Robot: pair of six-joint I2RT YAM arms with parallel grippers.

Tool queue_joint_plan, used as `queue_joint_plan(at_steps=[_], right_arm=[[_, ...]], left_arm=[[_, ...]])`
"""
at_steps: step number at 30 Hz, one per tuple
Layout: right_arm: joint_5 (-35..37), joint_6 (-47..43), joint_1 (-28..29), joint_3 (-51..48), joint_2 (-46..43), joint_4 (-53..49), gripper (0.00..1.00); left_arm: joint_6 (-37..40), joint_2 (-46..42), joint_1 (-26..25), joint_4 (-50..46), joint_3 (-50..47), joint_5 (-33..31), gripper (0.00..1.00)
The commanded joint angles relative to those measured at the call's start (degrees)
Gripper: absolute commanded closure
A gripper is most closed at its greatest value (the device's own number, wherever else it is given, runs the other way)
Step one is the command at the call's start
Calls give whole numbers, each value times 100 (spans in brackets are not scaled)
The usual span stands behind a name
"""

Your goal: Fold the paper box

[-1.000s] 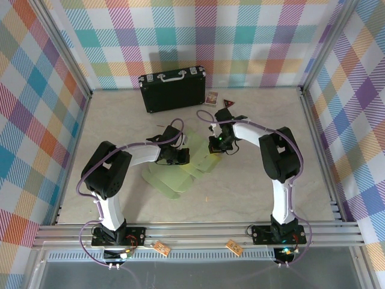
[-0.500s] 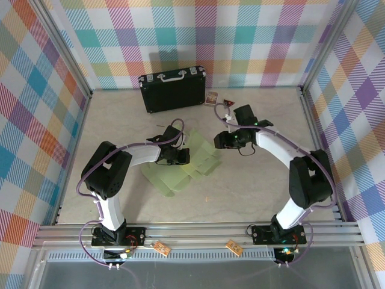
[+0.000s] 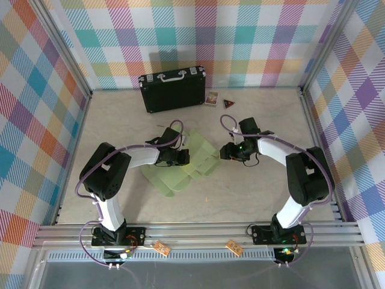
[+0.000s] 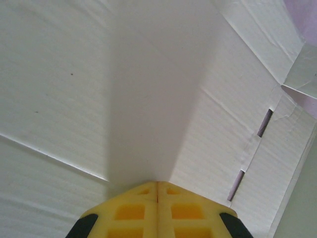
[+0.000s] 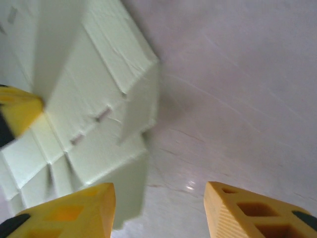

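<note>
Meanwhile, the left hand (image 3: 180,158), closed and empty, presses on the middle of the flat paper box (image 3: 171,180); the right hand (image 3: 224,152), half open and empty, hovers just off its right edge.

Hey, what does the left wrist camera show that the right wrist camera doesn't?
Left wrist: the left gripper, shut, its tips close over a flat panel of the paper box. Right wrist: the right gripper, open, with bare table between its fingers. Both: the pale green paper box and its narrow slots.
</note>
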Motion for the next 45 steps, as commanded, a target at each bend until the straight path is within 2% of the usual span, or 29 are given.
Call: queue_joint_plan(at_steps=[1,3,10,18,25,27,30,34,36,39,41,45], right_arm=[[-655,870,48,-1,-45,608,45],[-535,1245,70,43,16,605,44],[-426,1594,105,409,648,437,50],[-601,1610,167,777,1098,377,68],[-755,1519,197,966,1295,366,94],[-672,1397,215,1048,1212,259,99],[-395,868,265,1336,1049,-75,100],[293,-261,446,1896,843,-611,100],[317,-750,497,2052,718,-626,100],[248,-1348,557,1987,371,-268,100],[195,-1805,638,1821,76,58,100],[153,-3065,865,1424,-457,486,100]], left_arm=[[-91,223,-103,-787,-405,-205,100],[-114,174,-103,-742,-440,-227,100],[-161,21,-111,-713,-498,-276,100],[-161,-1,-130,-662,-530,-280,100],[-188,-219,-137,-621,-589,-332,100],[-206,-358,-138,-679,-571,-355,100],[-270,-800,-144,-978,-449,-424,100],[-176,-1921,-143,-1976,135,-881,100],[-38,-2443,-146,-2530,614,-1255,90],[259,-2979,-139,-3431,1535,-1851,61],[516,-3170,-138,-4042,2186,-2193,46],[1489,-3164,-139,-5130,3437,-2581,34]])
